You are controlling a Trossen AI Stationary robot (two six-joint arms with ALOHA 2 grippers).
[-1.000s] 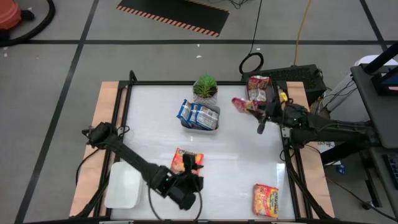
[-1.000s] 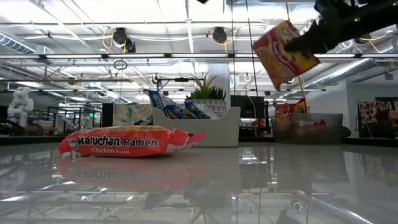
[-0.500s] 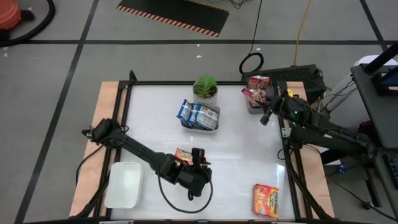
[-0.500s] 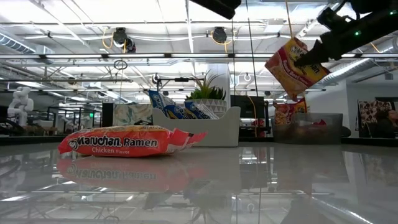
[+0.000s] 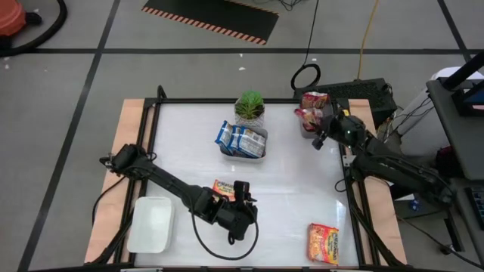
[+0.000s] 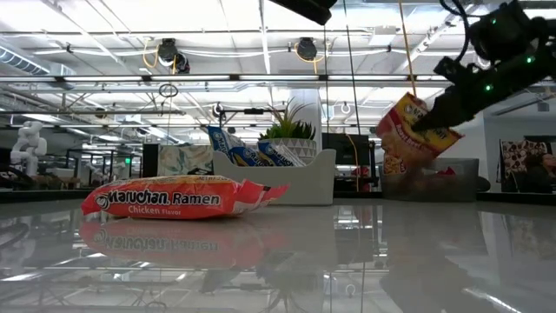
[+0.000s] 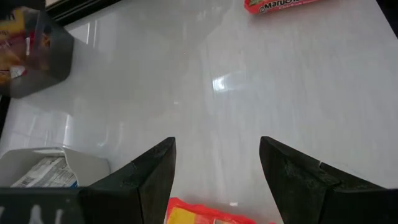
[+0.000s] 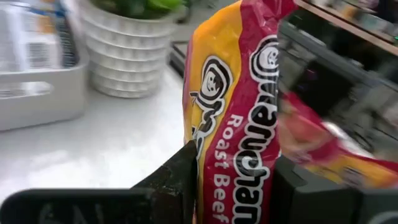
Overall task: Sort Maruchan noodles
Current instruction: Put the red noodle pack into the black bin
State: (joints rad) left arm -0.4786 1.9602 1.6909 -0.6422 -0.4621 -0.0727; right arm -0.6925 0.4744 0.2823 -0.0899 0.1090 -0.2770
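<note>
My right gripper (image 5: 318, 137) is at the far right, shut on a pink-red and yellow Maruchan packet (image 6: 412, 130) just above a dark bin (image 6: 432, 178) that holds more such packets. An orange-red chicken packet (image 5: 222, 188) lies flat near the table's middle front. My left gripper (image 7: 217, 146) hovers open above it without touching; that packet's edge (image 7: 205, 218) shows between the fingers. Blue-white packets (image 5: 240, 138) stand in a white tray. One more orange-red packet (image 5: 323, 242) lies at the near right. My right gripper pinches the roast beef packet (image 8: 233, 155) between its two fingers (image 8: 180, 177), near one end of it. The fingers come from the table's right, slanting slightly down. The packet is lifted clear and hangs tilted over the bin, with its free end toward the far side.
A potted plant (image 5: 249, 106) stands behind the white tray (image 5: 243, 149). An empty white tray (image 5: 151, 225) sits at the near left corner. A black frame rail (image 5: 151, 128) runs around the tabletop. There is bare tabletop between the orange packet and the right rail.
My right gripper has swung toward the far right corner and sunk, carrying the pink-red packet from mid-air down to just above the bin. My left gripper first shifted a little toward the table's right over the orange packet, then kept still.
</note>
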